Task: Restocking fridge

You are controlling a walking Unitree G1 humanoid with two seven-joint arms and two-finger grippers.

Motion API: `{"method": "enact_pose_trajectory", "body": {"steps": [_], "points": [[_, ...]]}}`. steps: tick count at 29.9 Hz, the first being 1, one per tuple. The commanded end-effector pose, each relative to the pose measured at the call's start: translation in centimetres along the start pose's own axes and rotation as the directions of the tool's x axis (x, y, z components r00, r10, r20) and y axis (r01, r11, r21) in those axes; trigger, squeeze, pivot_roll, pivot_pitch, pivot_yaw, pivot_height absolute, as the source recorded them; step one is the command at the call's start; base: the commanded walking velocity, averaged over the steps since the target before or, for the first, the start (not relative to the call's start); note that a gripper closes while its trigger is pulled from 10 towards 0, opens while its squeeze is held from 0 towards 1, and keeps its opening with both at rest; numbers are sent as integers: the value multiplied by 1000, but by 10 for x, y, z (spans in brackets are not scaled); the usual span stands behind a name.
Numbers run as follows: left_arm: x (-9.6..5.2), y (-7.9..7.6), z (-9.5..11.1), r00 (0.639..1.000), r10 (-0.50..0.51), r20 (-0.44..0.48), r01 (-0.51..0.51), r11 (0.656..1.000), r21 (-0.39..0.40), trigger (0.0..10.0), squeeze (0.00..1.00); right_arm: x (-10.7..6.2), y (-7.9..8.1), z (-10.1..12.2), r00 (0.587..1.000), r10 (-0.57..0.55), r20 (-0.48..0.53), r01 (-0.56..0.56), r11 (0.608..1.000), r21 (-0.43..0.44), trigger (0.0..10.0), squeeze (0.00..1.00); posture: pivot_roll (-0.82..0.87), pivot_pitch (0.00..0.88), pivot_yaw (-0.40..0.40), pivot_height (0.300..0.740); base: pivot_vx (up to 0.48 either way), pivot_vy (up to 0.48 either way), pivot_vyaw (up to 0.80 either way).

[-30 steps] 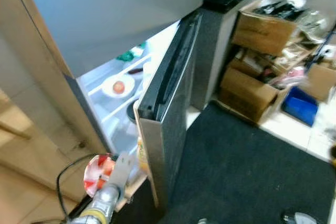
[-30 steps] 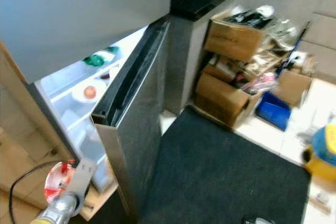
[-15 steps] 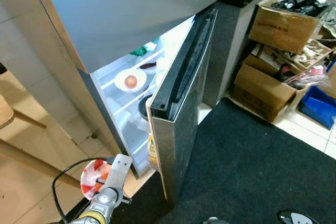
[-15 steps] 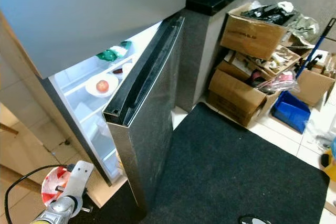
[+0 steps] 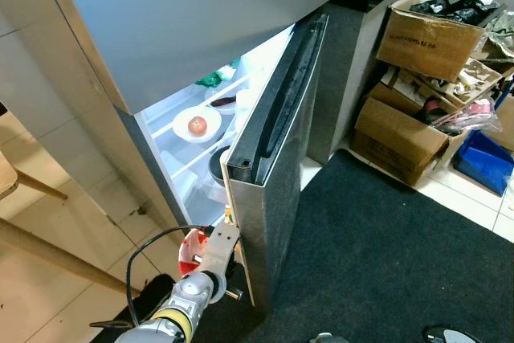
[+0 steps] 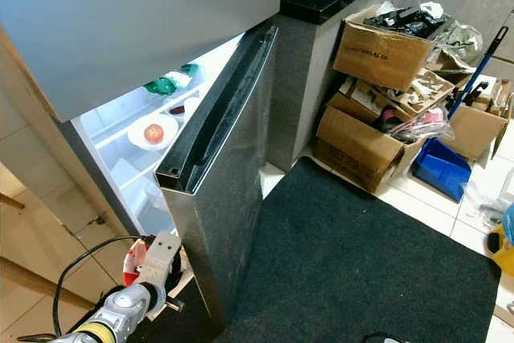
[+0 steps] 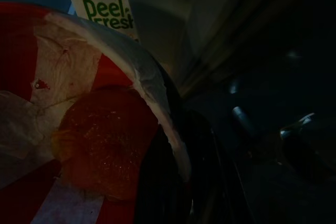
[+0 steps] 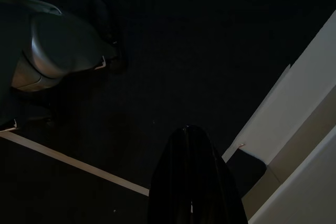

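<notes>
the left tool (image 5: 195, 248) is clenched on a red-and-white plate (image 7: 63, 129) with a reddish fruit (image 7: 102, 140) under film, low at the foot of the open fridge (image 5: 193, 54), just beside the door (image 5: 273, 174). a juice carton (image 7: 102, 6) stands right beyond the plate's rim. inside, on a shelf (image 5: 181, 146), a white bowl (image 5: 197, 124) holds a tomato (image 5: 197, 124). a green packet (image 6: 165, 83) lies higher up. the right tool (image 8: 191, 182) hangs over the dark mat (image 6: 353, 263), fingers pressed together. boxes (image 6: 361, 146) stand along the mat's far edge.
</notes>
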State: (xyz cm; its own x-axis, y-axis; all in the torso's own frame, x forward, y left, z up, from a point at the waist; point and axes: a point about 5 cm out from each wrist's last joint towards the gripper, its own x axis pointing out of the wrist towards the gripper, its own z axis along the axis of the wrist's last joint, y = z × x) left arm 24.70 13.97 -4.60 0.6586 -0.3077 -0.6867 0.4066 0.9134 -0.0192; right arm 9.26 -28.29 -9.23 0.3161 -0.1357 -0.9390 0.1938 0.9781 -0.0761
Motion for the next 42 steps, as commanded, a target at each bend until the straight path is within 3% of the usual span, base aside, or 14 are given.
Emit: {"method": "enact_pose_trajectory", "body": {"steps": [1,4,7,10,14,15,20,24,35,38,42], "points": [[2,-6,6,999,-24,31,23,1000,14,10000,0,0,3,-4,1000,4,-8,-4,1000,9,10000,0,-51,68,26,740,0,0,0],[4,-16,8,997,-68,39,67,997,38,10000,0,0,2,-5,1000,2,-11,-2,1000,9,10000,0,-51,68,26,740,0,0,0],[7,-39,5,987,-160,23,156,979,134,10000,0,0,3,-5,1000,3,-10,-3,1000,10,10000,0,-51,69,28,740,0,0,0],[8,-47,6,979,-202,22,196,968,155,10000,0,1,4,-5,1000,4,-10,-4,1000,10,10000,0,-52,68,27,740,0,0,0],[9,-63,8,957,-290,17,280,936,211,10000,0,1,4,-5,1000,5,-10,-5,1000,7,10000,0,-50,66,25,740,0,0,0],[10,-71,10,940,-341,10,329,912,246,10000,0,1,4,-5,1000,4,-11,-4,1000,5,10000,0,-50,66,25,740,0,0,0],[10,-74,10,935,-356,-1,342,898,276,10000,0,1,4,-5,1000,4,-11,-4,1000,3,10000,0,-52,62,24,740,0,0,0],[8,-63,4,942,-334,-13,327,913,242,10000,0,0,3,-5,1000,5,-14,-5,1000,-5,10000,0,-52,62,24,740,0,0,0],[-2,-39,-23,953,-279,-118,301,913,275,10000,0,1,5,-4,1000,13,-10,-13,1000,-19,10000,0,-52,62,24,740,0,0,0],[-14,-12,-50,972,-140,-188,183,955,234,10000,0,1,7,-2,1000,22,11,-22,1000,-21,10000,0,-41,66,24,740,0,0,0],[-20,0,-60,976,-61,-211,105,973,205,10000,0,1,7,-1,1000,24,15,-24,999,-27,10000,0,-41,66,24,740,0,0,0]]}}
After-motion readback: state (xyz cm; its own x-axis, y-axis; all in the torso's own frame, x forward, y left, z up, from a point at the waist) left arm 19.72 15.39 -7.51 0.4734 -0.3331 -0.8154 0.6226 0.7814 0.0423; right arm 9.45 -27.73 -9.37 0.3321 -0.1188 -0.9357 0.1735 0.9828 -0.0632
